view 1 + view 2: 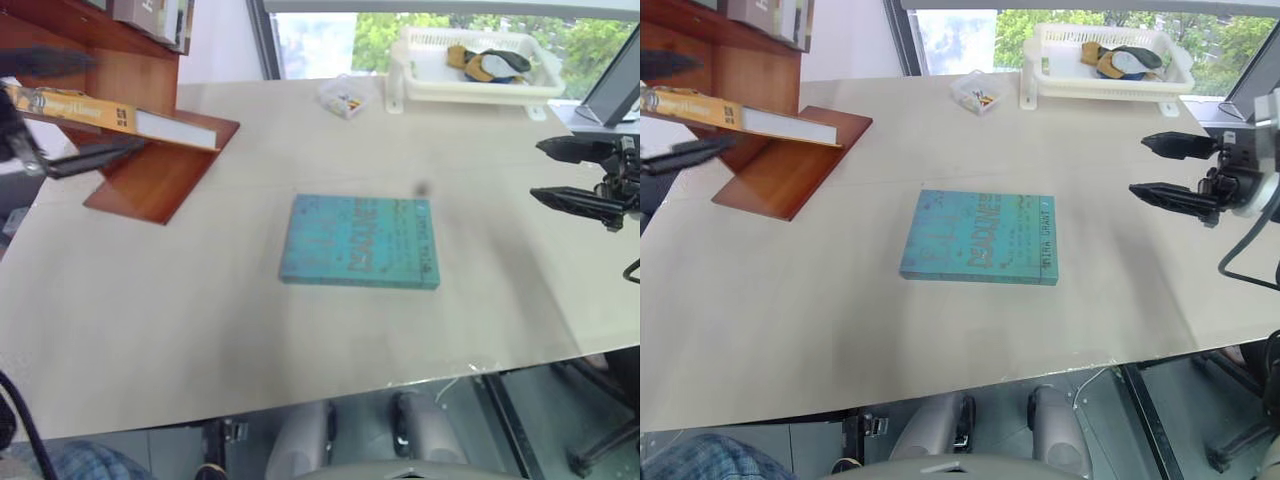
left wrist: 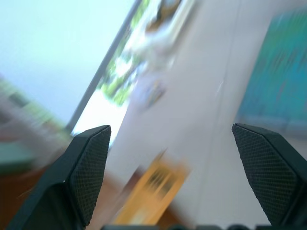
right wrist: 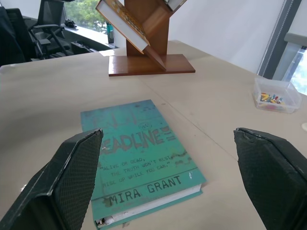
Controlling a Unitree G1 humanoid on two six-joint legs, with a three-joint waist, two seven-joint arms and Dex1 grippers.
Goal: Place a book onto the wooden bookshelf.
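The thick orange-yellow paperback book (image 1: 75, 108) already lies on a slanted board of the reddish-brown wooden bookshelf (image 1: 160, 175), far left. Both tools, left tool (image 2: 170, 177) and right tool (image 1: 1175, 172), gape wide, empty; placement looks done.

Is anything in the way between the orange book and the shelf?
No. The book already lies on a slanted board of the shelf, and the open left gripper isn't holding it.

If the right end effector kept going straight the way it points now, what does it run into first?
Probably nothing soon: the right end effector, open, points level across the table, from the right of the teal book. Farther on stands the wooden bookshelf, but depth is unclear.
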